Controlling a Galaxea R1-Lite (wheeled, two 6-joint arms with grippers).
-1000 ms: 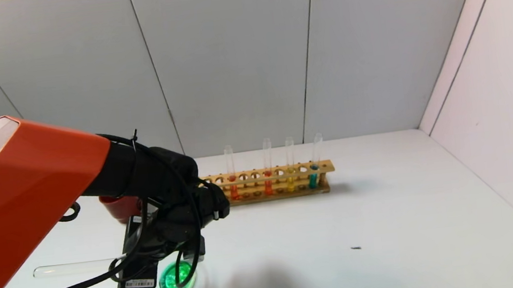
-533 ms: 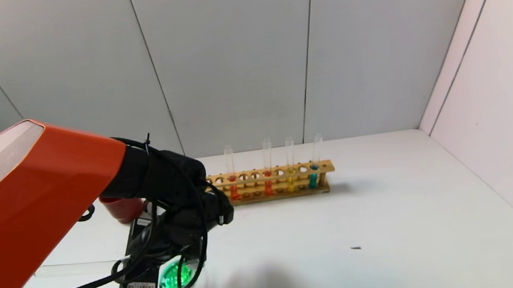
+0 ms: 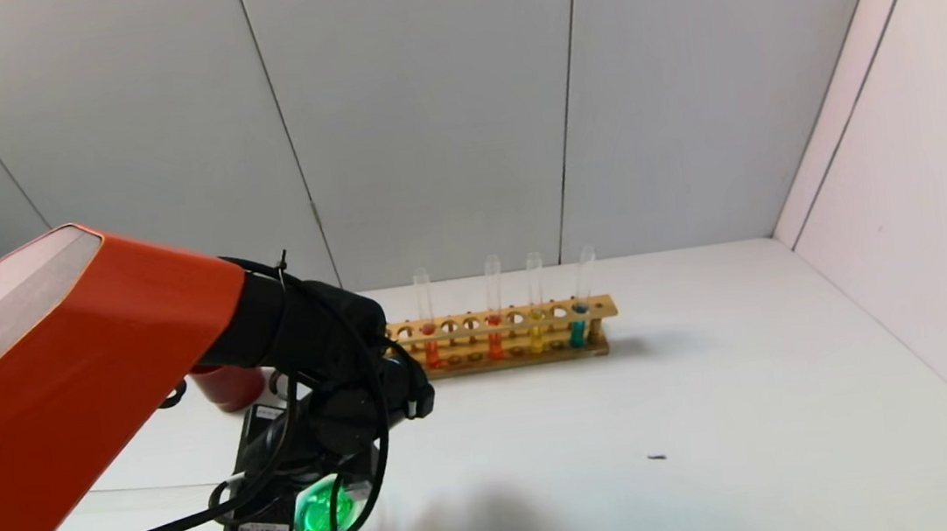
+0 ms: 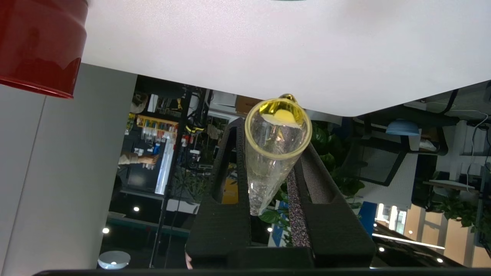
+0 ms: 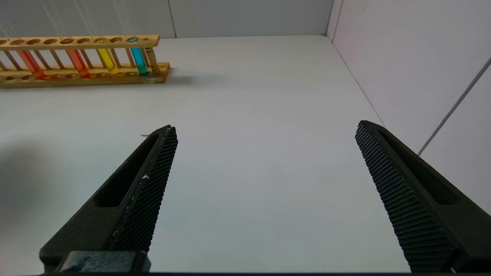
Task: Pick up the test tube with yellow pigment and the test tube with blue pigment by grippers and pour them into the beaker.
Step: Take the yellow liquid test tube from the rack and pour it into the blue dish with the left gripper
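A: Where is the left gripper (image 3: 333,482)?

B: Near the worktop's (image 3: 714,381) front-left part, low over the beaker (image 3: 324,517), which holds green liquid. Its fingers (image 4: 230,191) are clamped on the test tube with yellow pigment (image 4: 274,149). In the left wrist view the tube's open mouth faces the camera, with yellow traces at the rim and only a little yellow inside.

A: And in the head view?

B: The tube's glass body (image 3: 146,496) shows faintly, lying about level and reaching toward the left edge; its mouth end is hidden behind the gripper over the beaker.

A: The blue one?

B: A test tube with blue pigment (image 3: 578,325) stands upright at the right end of the wooden rack (image 3: 516,336) toward the back edge, well apart from the beaker. Beside it stands a second yellow tube (image 3: 537,329), then two orange-red tubes (image 3: 494,335).

A: The right gripper (image 5: 264,191)?

B: It hangs above bare worktop near the right edge, fingers (image 5: 145,199) spread wide, holding nothing.

A: Anything else?

B: A dark red cup (image 3: 227,386) stands behind the left arm, toward the back-left.
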